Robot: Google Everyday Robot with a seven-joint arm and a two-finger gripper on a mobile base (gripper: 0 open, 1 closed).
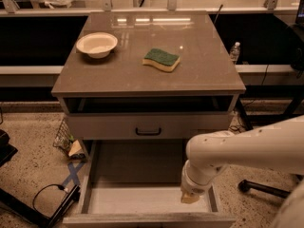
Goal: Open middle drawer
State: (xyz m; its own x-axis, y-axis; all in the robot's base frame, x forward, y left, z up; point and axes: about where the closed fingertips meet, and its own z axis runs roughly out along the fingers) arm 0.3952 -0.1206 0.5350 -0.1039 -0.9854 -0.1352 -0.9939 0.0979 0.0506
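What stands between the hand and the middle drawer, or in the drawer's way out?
Nothing visible does. The hand hangs over the front right corner of the middle drawer, which is already pulled far out. The black cable on the floor lies to its left, not ahead. The floor ahead is out of view.

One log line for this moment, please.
middle drawer pulled well out | gripper low over its right front corner | bowl, sponge on cabinet top
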